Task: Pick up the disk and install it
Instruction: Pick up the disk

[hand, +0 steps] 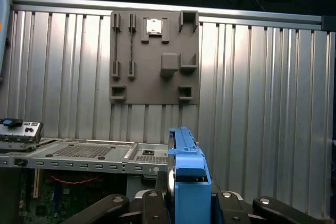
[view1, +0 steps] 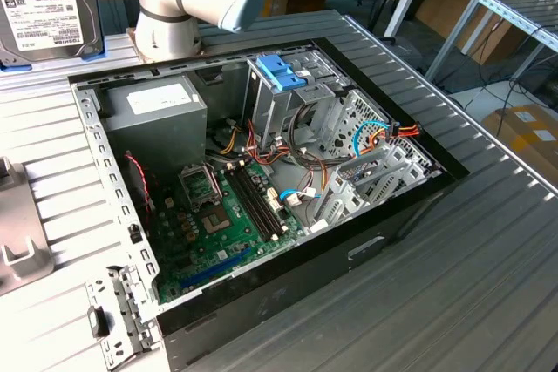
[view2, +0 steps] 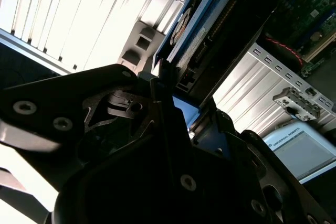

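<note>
End effector clamped on the disk, blue rail edge-on betw. its fingers, body sticking out ahead. Rigid, hefty, shock-sensitive imo, so grip the flat faces mid-body, not the plastic rails. Open PC case nearby.

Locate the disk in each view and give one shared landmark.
Exterior view: the disk, label facing the camera, top corner on the exterior view's left.
First wrist view: the disk edge-on, blue rail showing, clamped in the gripper, grey fixture plate behind.
Second wrist view: the disk edge-on, just beyond the gripper.
Shared landmark: the green motherboard.
</note>
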